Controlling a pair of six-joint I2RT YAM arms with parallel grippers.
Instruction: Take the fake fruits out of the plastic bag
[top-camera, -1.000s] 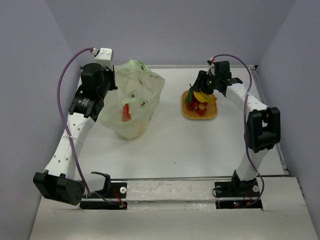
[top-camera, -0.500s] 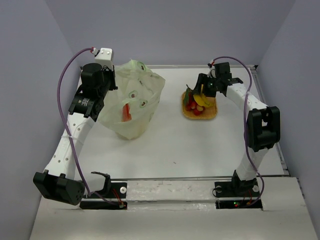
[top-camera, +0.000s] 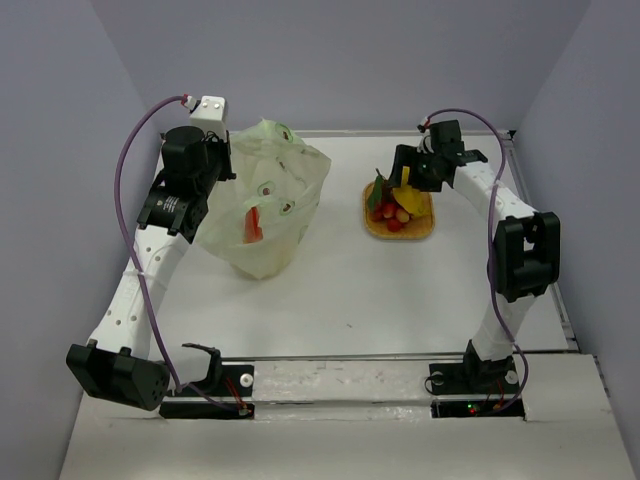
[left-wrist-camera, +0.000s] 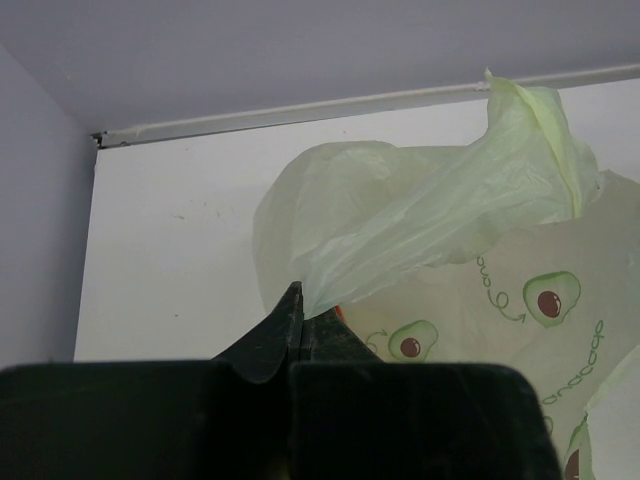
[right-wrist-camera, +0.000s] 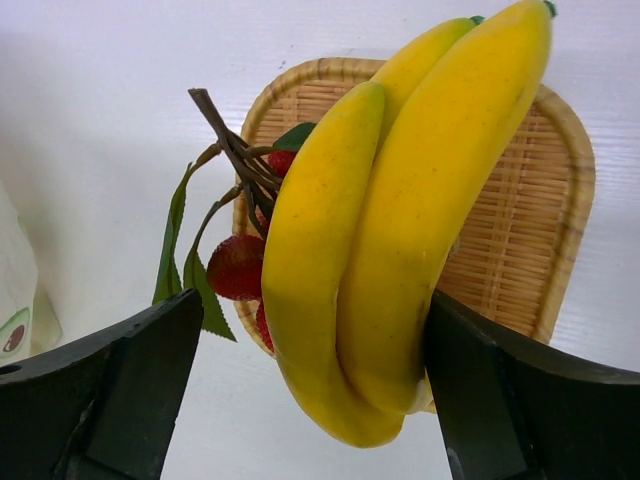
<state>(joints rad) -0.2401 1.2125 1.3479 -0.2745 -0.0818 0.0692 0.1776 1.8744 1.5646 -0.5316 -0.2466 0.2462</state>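
The fake fruits are in two places. A yellow plastic bunch of three bananas (right-wrist-camera: 400, 200) stands nearly upright over the far right part of the white worktop (top-camera: 400, 290), above a woven rounded-square tray of orange-tan colour (right-wrist-camera: 545, 220). Just beside the bananas, on their left in the wrist view, is a cluster of red berries (right-wrist-camera: 238, 265) on a brown stem with long green leaves (right-wrist-camera: 178, 255). The berries lie on the tray, and the leaves stand up above it. One more red piece (top-camera: 253, 225) shows through the wall of the large crinkly pale yellow-green plastic bag (top-camera: 275, 190), which is in the far left part of the worktop, well apart from the tray. The bag is lifted up at its left side, and its lower end is on the table. It has small avocado prints (left-wrist-camera: 548, 298) on it.

The right gripper (right-wrist-camera: 315, 300) is over the tray with its jaws wide apart, and the bananas are between them. There is a clear gap between the bananas and the left finger (right-wrist-camera: 140, 380). The right finger (right-wrist-camera: 500, 390) is very near to the bananas, but I cannot tell if it touches them.

The left gripper (left-wrist-camera: 298, 305) has its jaws pressed together on a stretched fold of the bag's upper edge and holds it up near the far left corner.
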